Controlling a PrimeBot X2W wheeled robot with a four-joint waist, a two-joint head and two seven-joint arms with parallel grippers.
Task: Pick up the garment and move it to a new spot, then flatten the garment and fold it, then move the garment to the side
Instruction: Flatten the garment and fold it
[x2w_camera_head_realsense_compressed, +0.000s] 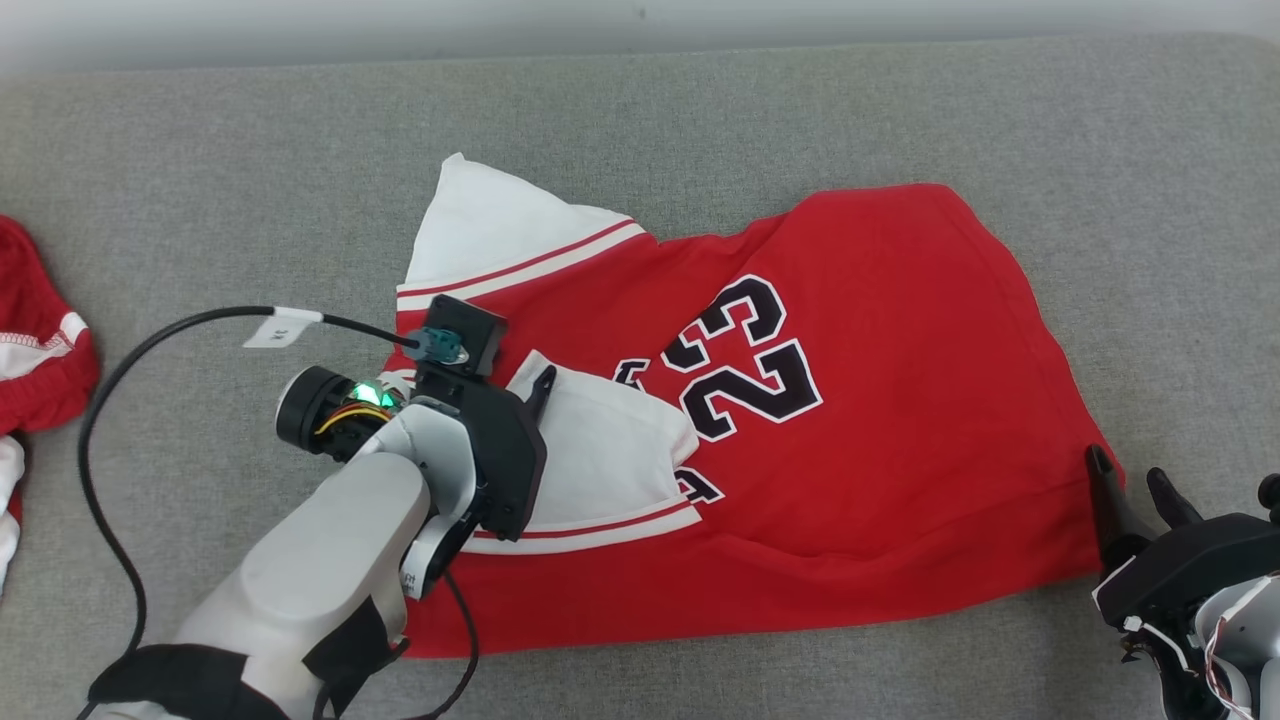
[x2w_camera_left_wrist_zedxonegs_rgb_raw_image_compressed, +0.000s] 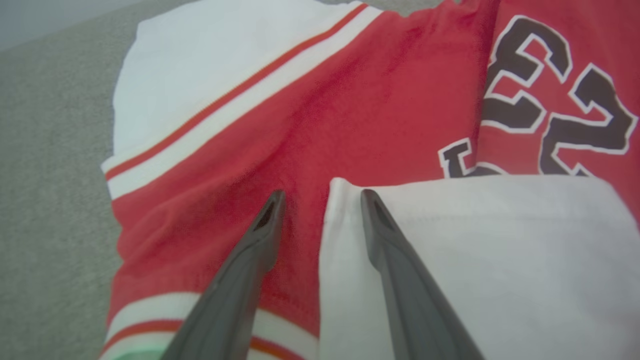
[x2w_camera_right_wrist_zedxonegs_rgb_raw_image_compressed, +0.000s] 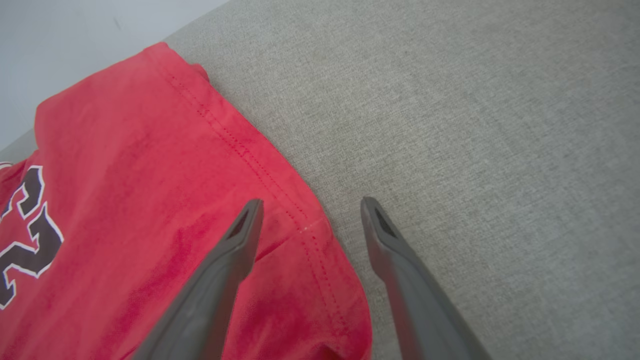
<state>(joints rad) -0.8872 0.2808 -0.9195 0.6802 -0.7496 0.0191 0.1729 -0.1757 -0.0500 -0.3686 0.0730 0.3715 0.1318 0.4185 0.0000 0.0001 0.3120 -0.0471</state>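
Item: red 23 jersey (x2w_camera_head_realsense_compressed: 900, 440), rumpled on grey cushion (x2w_camera_head_realsense_compressed: 700, 110); my left gripper (x2w_camera_left_wrist_zedxonegs_rgb_raw_image_compressed: 321, 195), jaws apart, straddles the folded-in white sleeve (x2w_camera_left_wrist_zedxonegs_rgb_raw_image_compressed: 475, 250) edge, right gripper (x2w_camera_right_wrist_zedxonegs_rgb_raw_image_compressed: 311, 201) wide at hem (x2w_camera_right_wrist_zedxonegs_rgb_raw_image_compressed: 260, 165); I'd pinch one layer, draw outward.

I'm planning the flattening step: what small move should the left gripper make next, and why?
Probably close the left gripper on the edge of the white sleeve. Its open jaws straddle that edge, where the sleeve lies folded over the red jersey, so pinching it would let it be pulled out flat.
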